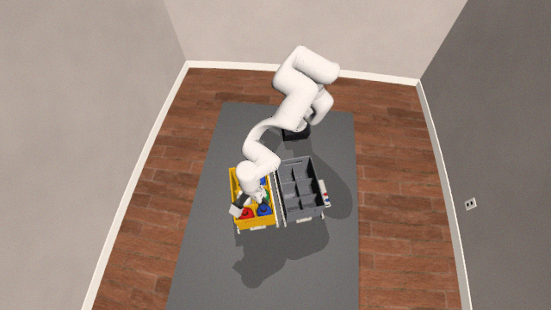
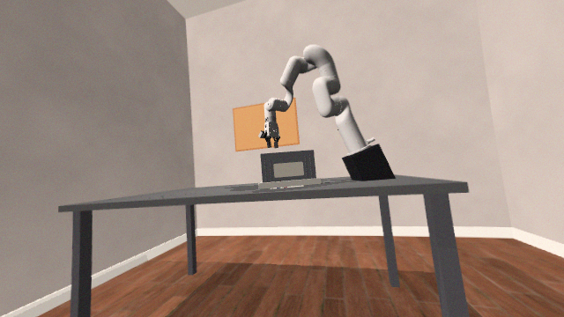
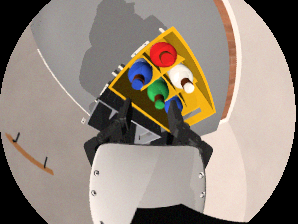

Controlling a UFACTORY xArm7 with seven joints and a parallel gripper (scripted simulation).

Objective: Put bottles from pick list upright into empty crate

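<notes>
The yellow crate (image 1: 254,222) (image 3: 199,72) holds a red bottle (image 1: 246,213) (image 3: 162,50), a blue bottle (image 1: 263,210) (image 3: 140,72), a green bottle (image 1: 267,195) (image 3: 157,90), a white bottle (image 3: 179,74) and a second blue bottle (image 1: 263,181) (image 3: 167,105), partly behind a finger in the wrist view. All stand upright. My gripper (image 2: 272,146) (image 3: 150,105) is open and empty, above the yellow crate. The grey crate (image 1: 303,212) (image 2: 266,169) beside it shows empty compartments. The pick list (image 1: 322,186) lies on its far side, with small red and blue marks, too small to read.
The two crates stand side by side on the grey table (image 1: 207,258) (image 2: 176,197), with thin white strips around them. The arm's black base (image 1: 295,134) (image 2: 370,163) is behind the crates. The arm reaches over the yellow crate and hides part of it in the top view.
</notes>
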